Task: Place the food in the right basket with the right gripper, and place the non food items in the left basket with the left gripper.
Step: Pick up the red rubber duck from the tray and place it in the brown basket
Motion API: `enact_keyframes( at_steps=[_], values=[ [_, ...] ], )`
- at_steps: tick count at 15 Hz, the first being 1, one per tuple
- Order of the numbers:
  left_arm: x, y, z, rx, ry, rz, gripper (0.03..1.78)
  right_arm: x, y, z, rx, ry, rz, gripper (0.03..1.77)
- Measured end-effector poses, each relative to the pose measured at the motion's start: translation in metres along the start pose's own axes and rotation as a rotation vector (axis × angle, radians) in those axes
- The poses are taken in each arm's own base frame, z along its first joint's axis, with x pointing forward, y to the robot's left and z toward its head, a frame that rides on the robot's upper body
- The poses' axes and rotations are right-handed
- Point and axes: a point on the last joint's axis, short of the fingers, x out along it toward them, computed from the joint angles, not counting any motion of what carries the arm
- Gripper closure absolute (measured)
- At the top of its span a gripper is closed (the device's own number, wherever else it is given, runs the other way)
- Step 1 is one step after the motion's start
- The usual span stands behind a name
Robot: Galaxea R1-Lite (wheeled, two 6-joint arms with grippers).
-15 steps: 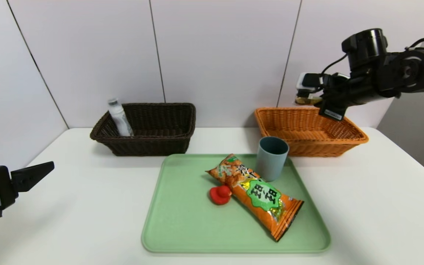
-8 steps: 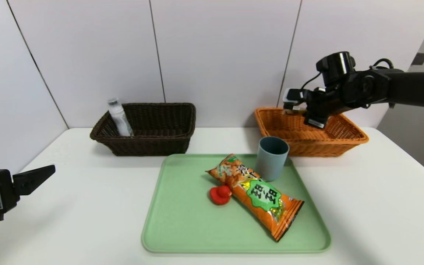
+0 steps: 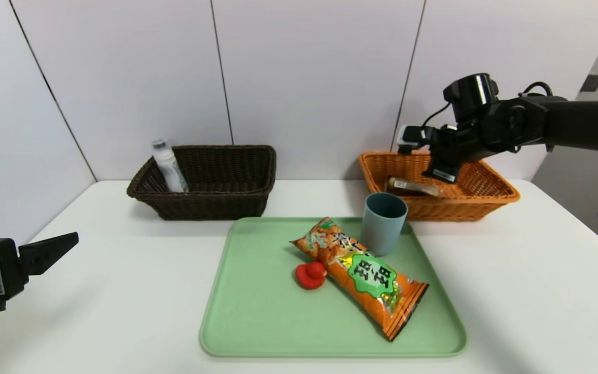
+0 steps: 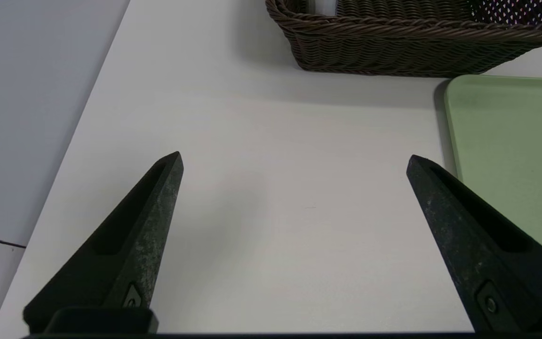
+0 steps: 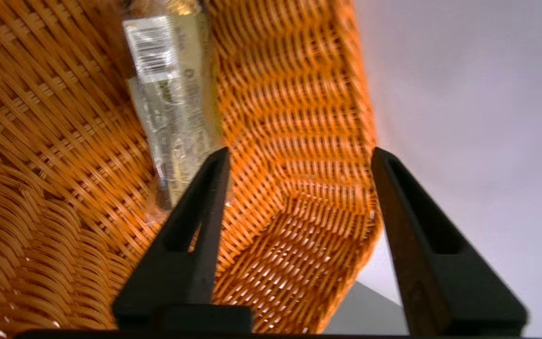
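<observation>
My right gripper (image 3: pixel 435 162) hangs open over the orange right basket (image 3: pixel 488 196), with nothing between its fingers (image 5: pixel 300 151). The clear-wrapped brown-gold bar (image 3: pixel 414 187) lies inside that basket, free of the fingers; in the right wrist view the bar (image 5: pixel 172 94) rests on the weave (image 5: pixel 290 94). The long orange snack bag (image 3: pixel 364 272), the red toy (image 3: pixel 310 274) and the blue-grey cup (image 3: pixel 383 223) sit on the green tray (image 3: pixel 257 311). A clear bottle (image 3: pixel 169 166) leans in the dark brown left basket (image 3: pixel 216 205). My left gripper (image 3: pixel 50 249) stays open and empty (image 4: pixel 293 157) at the table's left edge.
Both baskets stand at the back of the white table against the wall panels. The left wrist view shows the dark basket's front wall (image 4: pixel 393 47) and the tray's corner (image 4: pixel 511 141) ahead of the open fingers.
The right arm swung left and down over the orange basket, then its gripper opened and the bar dropped into the basket. The left arm has stayed still.
</observation>
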Motion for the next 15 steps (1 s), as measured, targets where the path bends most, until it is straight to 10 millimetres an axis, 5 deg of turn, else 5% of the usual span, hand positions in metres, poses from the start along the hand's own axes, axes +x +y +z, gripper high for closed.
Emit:
enact_keyframes(
  at_steps=[6,11,15],
  values=[
    [-0.001,0.0,0.006,-0.009,-0.027,-0.003,0.12,-0.062,-0.021,0.0,0.083,-0.06,-0.022,0.38],
    [0.008,-0.003,0.015,-0.019,-0.077,-0.009,0.12,-0.151,-0.029,-0.015,0.396,-0.056,0.002,0.24],
    [0.022,-0.014,0.018,-0.007,-0.082,-0.06,0.12,-0.224,-0.017,-0.03,0.732,-0.061,0.067,0.18]
  ],
)
